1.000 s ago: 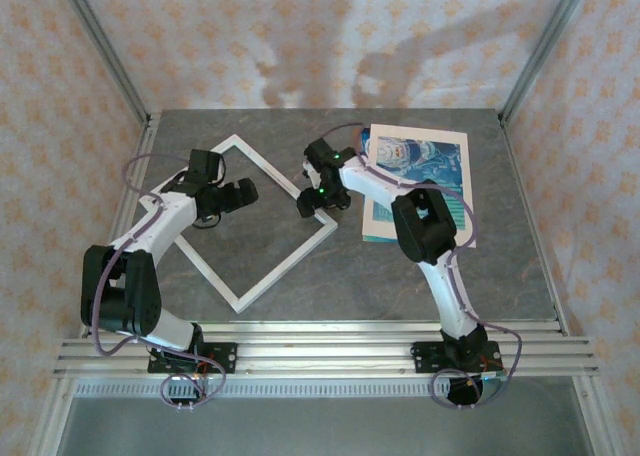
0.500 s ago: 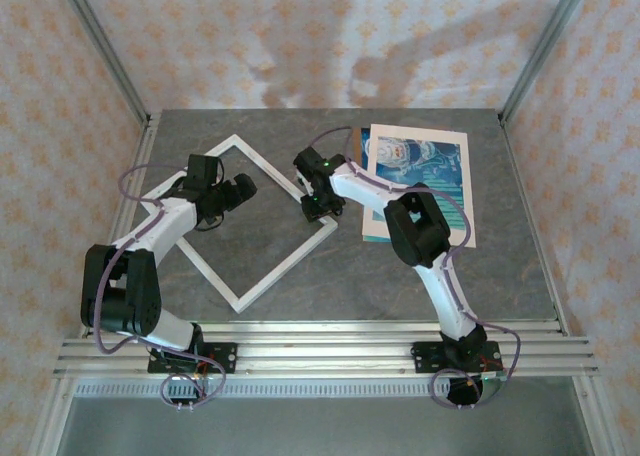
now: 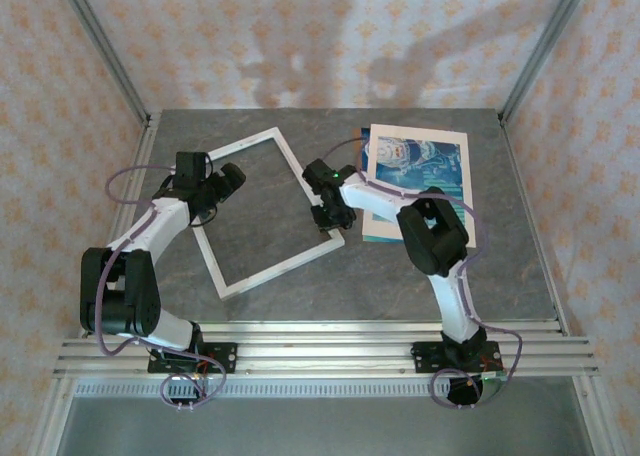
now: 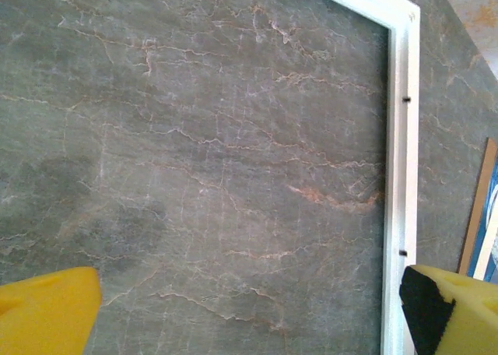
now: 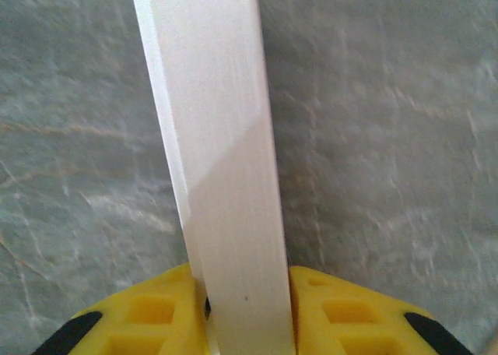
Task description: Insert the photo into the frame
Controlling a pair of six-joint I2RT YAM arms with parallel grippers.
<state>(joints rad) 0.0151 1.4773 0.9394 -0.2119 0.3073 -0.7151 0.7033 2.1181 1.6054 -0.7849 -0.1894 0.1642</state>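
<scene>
Left tool (image 3: 228, 179) wide open over frame (image 3: 280, 267); right tool (image 3: 333, 219) clamps the frame's right rail.
Its yellow pads (image 5: 140, 324) touch both rail sides; photo (image 3: 410, 156) lies flat on surface (image 3: 400, 276) just right of frame, outside it.

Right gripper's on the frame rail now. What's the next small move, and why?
Probably pivot the frame square to the photo: the right gripper pinches its right rail, and it lies skewed beside the photo.
</scene>
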